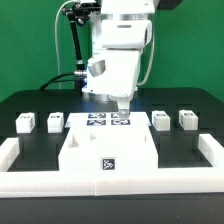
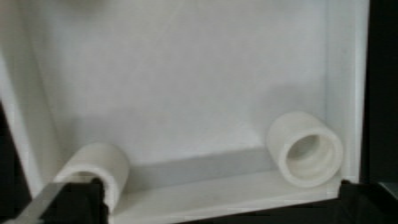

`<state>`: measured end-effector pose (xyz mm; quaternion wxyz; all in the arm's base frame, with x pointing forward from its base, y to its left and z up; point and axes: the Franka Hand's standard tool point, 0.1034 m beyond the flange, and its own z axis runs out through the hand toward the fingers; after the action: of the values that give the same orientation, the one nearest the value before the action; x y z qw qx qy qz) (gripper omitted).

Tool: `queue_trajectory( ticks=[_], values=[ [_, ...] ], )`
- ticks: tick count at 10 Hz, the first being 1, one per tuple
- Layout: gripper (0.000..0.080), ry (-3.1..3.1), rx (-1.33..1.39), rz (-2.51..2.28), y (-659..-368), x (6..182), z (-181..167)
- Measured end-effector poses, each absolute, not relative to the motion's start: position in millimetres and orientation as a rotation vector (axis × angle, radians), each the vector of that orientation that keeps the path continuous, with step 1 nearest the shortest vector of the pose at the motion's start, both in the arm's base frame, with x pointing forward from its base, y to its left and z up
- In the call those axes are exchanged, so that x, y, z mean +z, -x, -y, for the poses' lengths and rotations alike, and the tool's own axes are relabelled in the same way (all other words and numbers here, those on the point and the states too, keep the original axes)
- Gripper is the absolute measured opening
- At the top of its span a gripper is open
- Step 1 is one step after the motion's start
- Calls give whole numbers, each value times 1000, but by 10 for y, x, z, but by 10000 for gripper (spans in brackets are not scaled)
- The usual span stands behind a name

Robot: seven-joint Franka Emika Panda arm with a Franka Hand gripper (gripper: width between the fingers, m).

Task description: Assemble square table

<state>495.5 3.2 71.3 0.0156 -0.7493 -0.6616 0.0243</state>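
The square table's top, a large white panel (image 1: pixel 92 145), lies mid-table with a small tag on its front face. In the wrist view its rimmed underside (image 2: pixel 178 90) fills the picture, with two round leg sockets (image 2: pixel 306 150) (image 2: pixel 98 168) near one rim. Two short white legs (image 1: pixel 26 122) (image 1: pixel 55 122) stand at the exterior view's left and two more (image 1: pixel 160 120) (image 1: pixel 187 119) at its right. My gripper (image 1: pixel 121 106) hangs open just above the panel's far edge. It holds nothing, and both dark fingers show in front of the panel.
The marker board (image 1: pixel 100 119) lies just behind the panel, under the gripper. A long white rail (image 1: pixel 30 172) borders the table's front and both sides. The arm's white body (image 1: pixel 115 55) rises above the panel's far side.
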Motion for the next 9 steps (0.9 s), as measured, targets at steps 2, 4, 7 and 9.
queue_trajectory(
  ticks=[2,4,7,9],
  values=[
    [650,2230,114,2125,-4742,584,-33],
    [650,2222,129,2118,-4610,524,-25],
    [650,2208,155,2105,-4411,472,-22],
    [650,2208,169,2081,-4356,367,32]
  ],
)
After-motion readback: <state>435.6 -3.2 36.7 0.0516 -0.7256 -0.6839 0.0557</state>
